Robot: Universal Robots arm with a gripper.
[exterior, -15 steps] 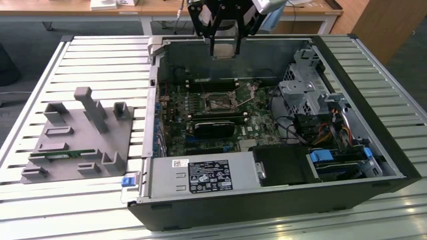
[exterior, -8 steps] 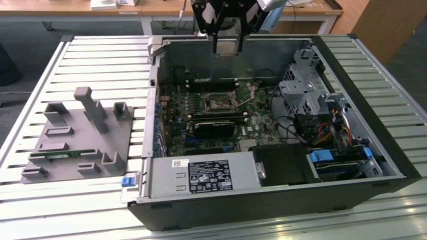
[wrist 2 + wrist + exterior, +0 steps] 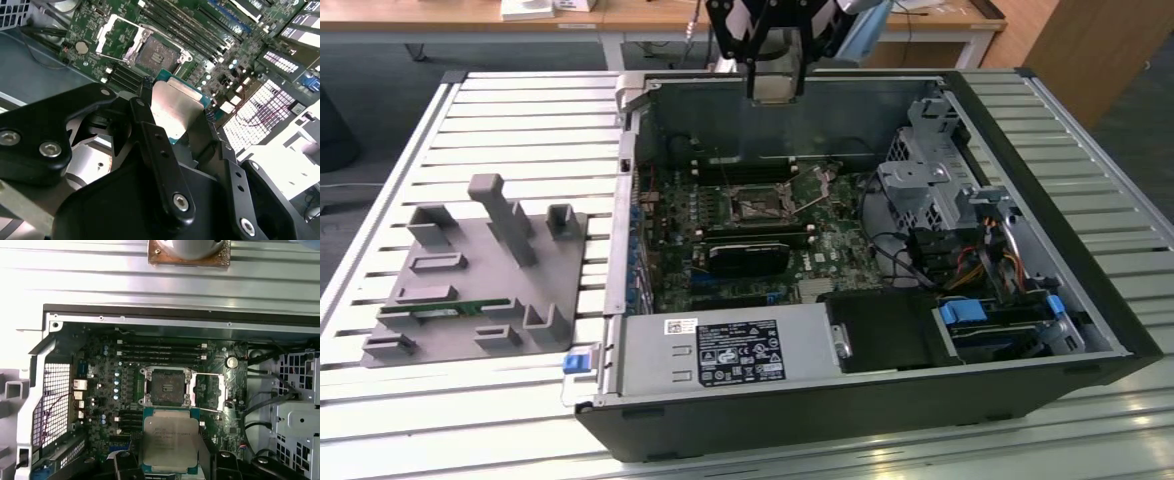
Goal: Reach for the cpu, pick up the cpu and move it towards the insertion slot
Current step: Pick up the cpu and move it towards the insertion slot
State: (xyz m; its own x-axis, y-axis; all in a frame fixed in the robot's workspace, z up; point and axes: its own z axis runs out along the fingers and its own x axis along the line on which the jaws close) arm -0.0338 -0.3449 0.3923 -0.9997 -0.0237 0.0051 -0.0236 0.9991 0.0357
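My gripper [image 3: 177, 100] is shut on the cpu [image 3: 172, 112], a flat square chip with a silvery top and a blue-green rim, held by its two opposite edges between black fingers [image 3: 145, 100]. In the first wrist view the cpu [image 3: 170, 437] hangs just beside the insertion slot [image 3: 167, 387], whose dark square centre is bare and whose metal lid [image 3: 207, 392] is swung open. In the exterior view the gripper [image 3: 774, 92] hovers above the back wall of the open computer case, higher than and behind the insertion slot [image 3: 758, 207] on the motherboard.
The case walls [image 3: 630, 200] ring the motherboard. A long black card [image 3: 747, 258] lies near the slot, a drive cage [image 3: 927, 190] and cables stand at the exterior view's right, and a power supply [image 3: 720, 350] sits in front. A grey fixture [image 3: 474, 270] with a green memory stick [image 3: 447, 310] rests on the slatted table.
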